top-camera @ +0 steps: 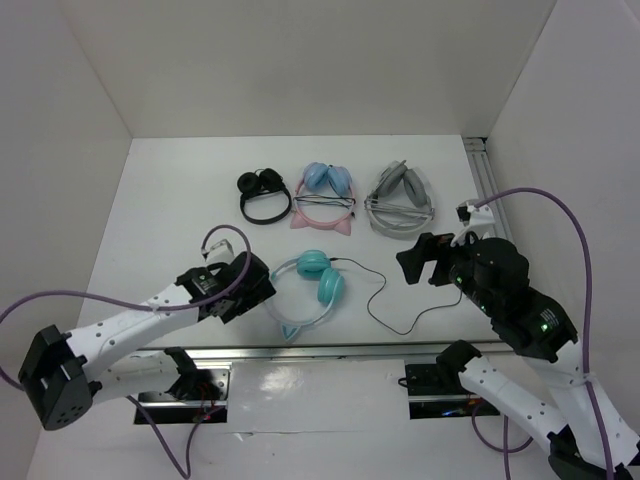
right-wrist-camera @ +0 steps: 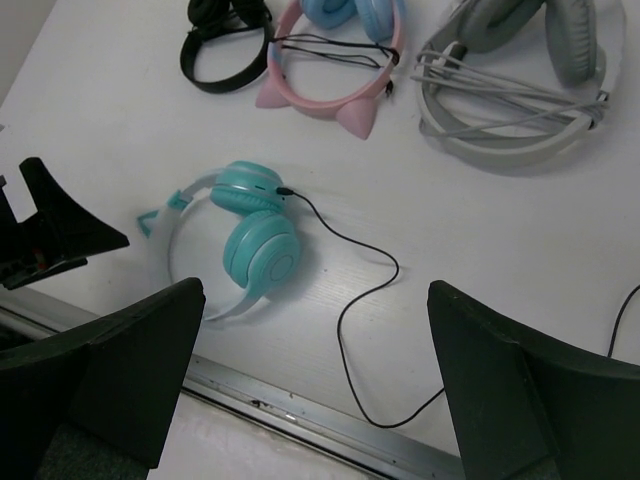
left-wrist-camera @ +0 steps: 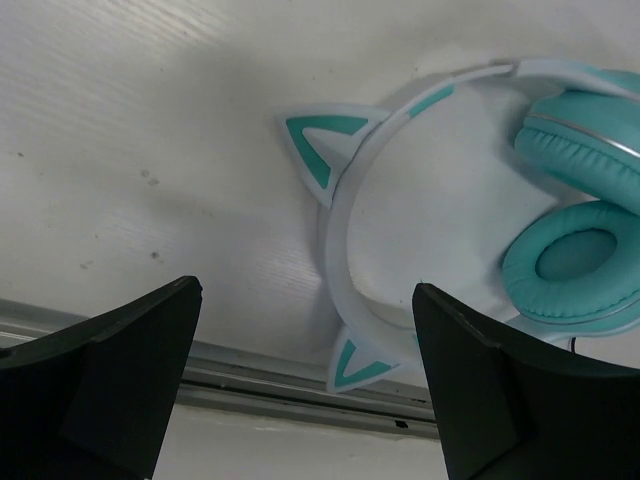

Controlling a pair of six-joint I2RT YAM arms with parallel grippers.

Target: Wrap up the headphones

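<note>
I see the teal over-ear headphones (right-wrist-camera: 255, 240) with smooth, matt, soft-looking cushions and a pale, slightly glossy plastic headband (left-wrist-camera: 333, 250). The white counter (left-wrist-camera: 150, 130) has a fine wood-grain texture with a few scuffs. Its grey metal edge rail (right-wrist-camera: 300, 408) looks dull. My left gripper (left-wrist-camera: 305, 290) is matt black plastic.

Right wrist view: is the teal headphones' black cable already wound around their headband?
No, the black cable trails loose in a curve across the table, away from the teal headphones.

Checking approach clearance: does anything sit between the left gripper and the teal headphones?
Nothing visible does. The open left gripper hovers right beside the teal headphones, with only bare table between them.
</note>
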